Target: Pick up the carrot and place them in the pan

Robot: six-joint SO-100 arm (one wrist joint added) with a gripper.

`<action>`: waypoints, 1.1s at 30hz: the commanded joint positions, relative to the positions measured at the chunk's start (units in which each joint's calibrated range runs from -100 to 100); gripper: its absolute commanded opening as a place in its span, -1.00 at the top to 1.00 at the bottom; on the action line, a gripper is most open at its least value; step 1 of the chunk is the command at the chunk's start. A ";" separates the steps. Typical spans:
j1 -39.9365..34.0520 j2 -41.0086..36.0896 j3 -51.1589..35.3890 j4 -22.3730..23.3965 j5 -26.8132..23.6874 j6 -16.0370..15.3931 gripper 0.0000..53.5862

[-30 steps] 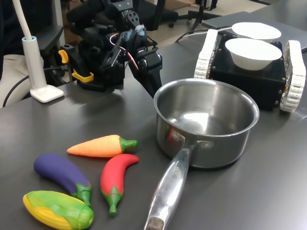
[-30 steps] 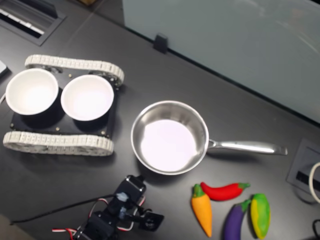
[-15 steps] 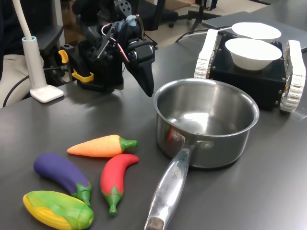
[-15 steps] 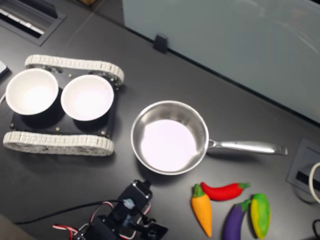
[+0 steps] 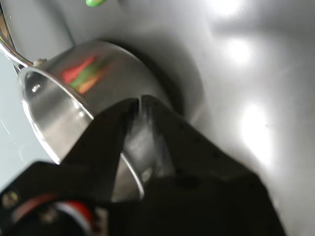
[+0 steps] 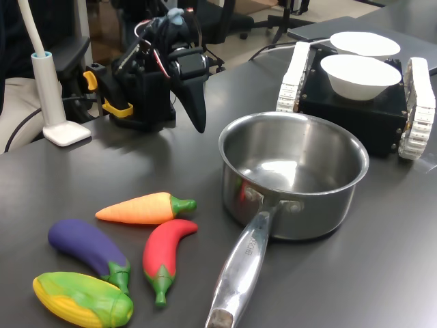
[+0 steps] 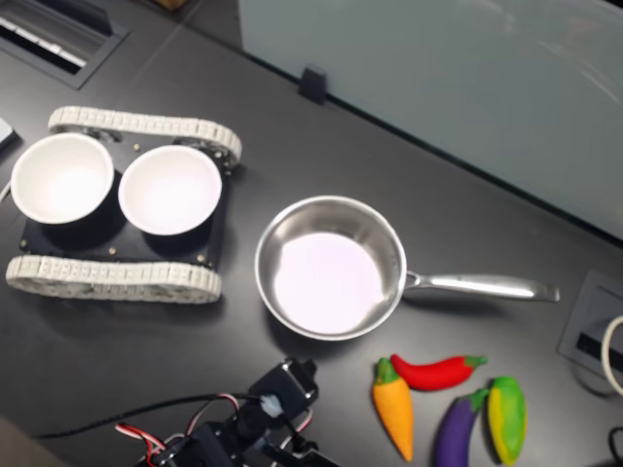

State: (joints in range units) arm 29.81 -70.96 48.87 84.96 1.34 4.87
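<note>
The orange carrot (image 6: 142, 208) with its green stem end lies on the dark table, left of the pan in the first exterior view, and shows as the carrot (image 7: 394, 418) below the pan in the second exterior view. The steel pan (image 6: 293, 171) stands empty, its long handle (image 6: 240, 263) pointing at the front edge; from above the pan (image 7: 331, 268) sits mid-table. My gripper (image 6: 198, 121) hangs shut and empty, tips pointing down, above the table behind the carrot and beside the pan's far-left rim. In the wrist view the dark jaws meet at my gripper (image 5: 136, 101), with the pan wall (image 5: 64, 98) just beyond.
A red chili (image 6: 164, 256), a purple eggplant (image 6: 85, 247) and a corn cob (image 6: 82, 299) lie close to the carrot. Two white bowls (image 6: 360, 75) sit on a black tracked base (image 6: 355, 109) behind the pan. A white lamp stand (image 6: 58, 126) is at the first exterior view's left.
The arm has swung away from the pan's rim toward the first exterior view's left, and to the second exterior view's right. The gripper stays shut; nothing else moved.
</note>
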 commanded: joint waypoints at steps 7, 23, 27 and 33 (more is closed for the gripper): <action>8.72 10.86 -16.47 0.63 0.98 -2.68 1.00; 18.35 23.34 -39.74 10.44 1.86 -4.70 0.90; 20.53 25.79 -41.55 10.69 2.30 -5.46 0.81; 24.54 30.26 -43.55 10.61 2.98 -7.81 0.42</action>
State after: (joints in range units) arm 51.27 -42.85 10.50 95.16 3.49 -1.10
